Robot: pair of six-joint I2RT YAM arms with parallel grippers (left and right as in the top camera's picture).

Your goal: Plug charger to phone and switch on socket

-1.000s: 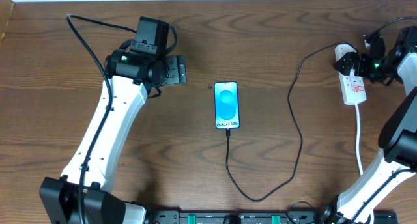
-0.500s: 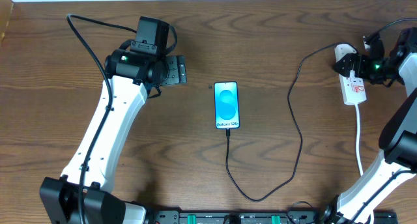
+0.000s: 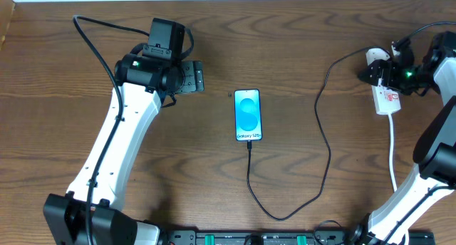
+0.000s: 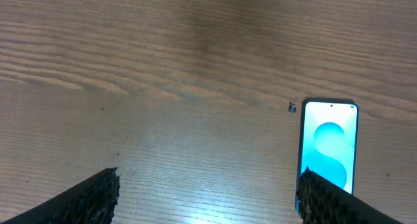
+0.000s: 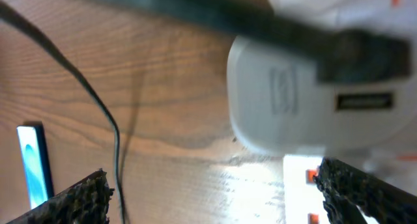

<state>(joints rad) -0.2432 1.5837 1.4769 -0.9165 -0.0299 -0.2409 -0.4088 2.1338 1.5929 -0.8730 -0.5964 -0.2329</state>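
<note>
Overhead view: charger [image 3: 328, 134] tip meets phone [image 3: 248, 115] lower edge. Left claw [image 3: 189, 77] open near phone, empty. Right claw [image 3: 376, 69] open over socket [image 3: 388, 101] at white adapter [image 5: 280, 100].

Overhead looks straight down; low wrist views, right seemingly closest, share the phone [image 3: 248, 115].

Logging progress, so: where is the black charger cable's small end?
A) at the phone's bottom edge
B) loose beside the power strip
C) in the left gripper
A: overhead, the charger cable runs straight up into the bottom edge of the phone.
</note>
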